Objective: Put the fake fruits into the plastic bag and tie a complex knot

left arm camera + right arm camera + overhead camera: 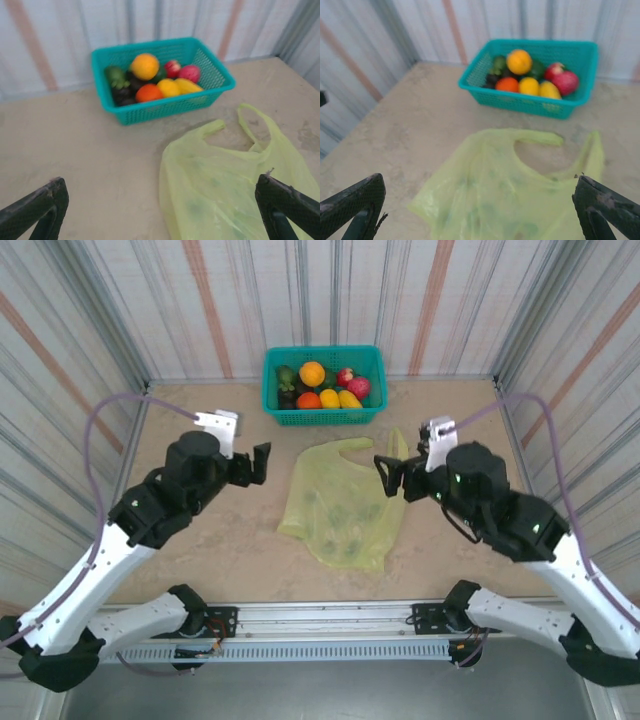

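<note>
The pale yellow-green plastic bag (343, 502) lies flat in the middle of the table, its two handle loops pointing toward the back. The fake fruits (322, 387), orange, yellow, red, green and dark, sit piled in a teal mesh basket (322, 417) at the back centre. My left gripper (254, 465) hovers open just left of the bag, nothing between its fingers. On the bag's right side my right gripper (386, 474) stands open and empty near one handle loop. Both wrist views look over the bag (230, 185) (505, 192) toward the fruits (155, 80) (530, 75).
Striped corrugated walls close in the table on the left, back and right. The basket (165, 111) (530, 102) stands against the back wall. Bare tabletop lies left of the bag and in front of it, up to the metal rail at the near edge.
</note>
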